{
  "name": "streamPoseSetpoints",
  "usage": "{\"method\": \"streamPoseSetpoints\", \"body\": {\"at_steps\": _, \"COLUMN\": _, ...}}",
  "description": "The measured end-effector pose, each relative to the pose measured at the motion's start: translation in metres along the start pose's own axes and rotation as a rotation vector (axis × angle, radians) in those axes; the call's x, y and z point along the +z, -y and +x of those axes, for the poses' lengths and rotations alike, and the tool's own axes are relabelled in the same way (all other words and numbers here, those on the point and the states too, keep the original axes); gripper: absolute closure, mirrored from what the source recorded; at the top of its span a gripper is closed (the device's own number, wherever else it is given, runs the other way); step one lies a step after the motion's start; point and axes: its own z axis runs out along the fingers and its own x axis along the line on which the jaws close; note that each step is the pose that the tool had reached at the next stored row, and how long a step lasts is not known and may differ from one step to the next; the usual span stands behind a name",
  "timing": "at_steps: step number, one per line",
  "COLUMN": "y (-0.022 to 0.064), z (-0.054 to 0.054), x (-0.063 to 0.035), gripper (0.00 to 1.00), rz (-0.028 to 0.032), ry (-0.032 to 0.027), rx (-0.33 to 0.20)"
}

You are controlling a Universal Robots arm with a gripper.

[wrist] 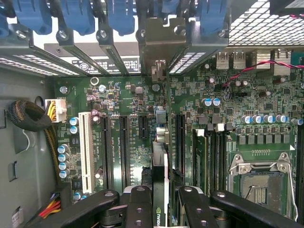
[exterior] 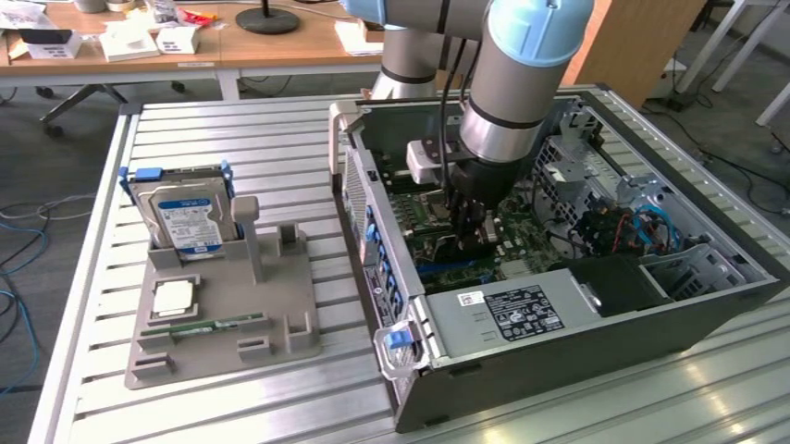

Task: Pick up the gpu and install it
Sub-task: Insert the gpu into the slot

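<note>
a wooden desk [exterior: 287,48] (cluttered with boxes [exterior: 129,42]) stands behind the slatted metal table [exterior: 235,139] on grey floor [exterior: 50,157]

Exterior: high oblique, distant. Wrist: close, facing motherboard [wrist: 142,95] [exterior: 426,222]; both see it.

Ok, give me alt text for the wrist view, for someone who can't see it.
The gripper clamps the gpu edge-on above a green motherboard inside the computer case, the card's metal bracket toward the rear slot covers. A white expansion slot lies to one side of the card, a CPU socket to the other.
</note>
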Motion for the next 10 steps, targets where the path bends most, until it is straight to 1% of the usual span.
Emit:
{"method": "streamPoseSetpoints", "body": {"at_steps": 5, "y": -0.0002, "z": 0.0000, "x": 0.0001, "gripper": 0.74, "rz": 0.0038, "ry": 0.0007, "rx": 0.000}}
{"method": "streamPoseSetpoints", "body": {"at_steps": 10, "y": -0.0004, "z": 0.0000, "x": 0.0001, "gripper": 0.74, "rz": 0.0047, "ry": 0.0008, "rx": 0.000}}
